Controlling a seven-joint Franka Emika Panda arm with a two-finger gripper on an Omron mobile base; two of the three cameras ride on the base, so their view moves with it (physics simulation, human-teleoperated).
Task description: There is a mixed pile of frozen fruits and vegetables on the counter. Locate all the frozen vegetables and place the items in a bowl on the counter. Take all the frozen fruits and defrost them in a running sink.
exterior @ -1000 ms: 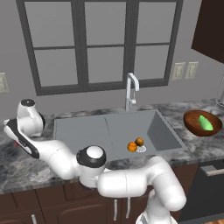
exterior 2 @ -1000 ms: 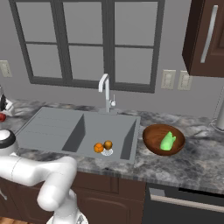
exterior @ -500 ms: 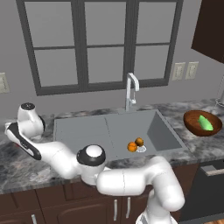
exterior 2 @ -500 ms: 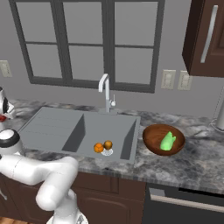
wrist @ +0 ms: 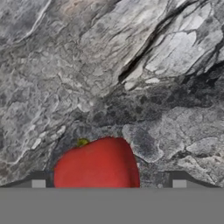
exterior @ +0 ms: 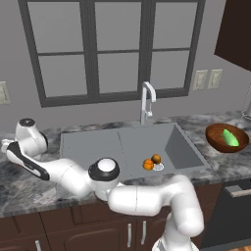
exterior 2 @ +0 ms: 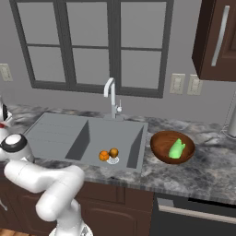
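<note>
The robot is picking up the last vegetable. The red ball (wrist: 97, 162) sits on the counter (wrist: 131, 65), far left of the sink (exterior: 98, 144), between the wide-open gripper (wrist: 108, 183) tips. Next, the tips should probably squeeze it.

Two balls (exterior: 151, 162) side by side in sink (exterior: 98, 147) basin beside drain. Tap (exterior: 146, 100) behind sink. Bowl (exterior: 213, 138) on desk (exterior 2: 207, 170) right of sink; pointed piece (exterior: 229, 138) inside bowl. Third ball (wrist: 96, 165) on desk, left of sink, between fingers (wrist: 37, 180).
</note>
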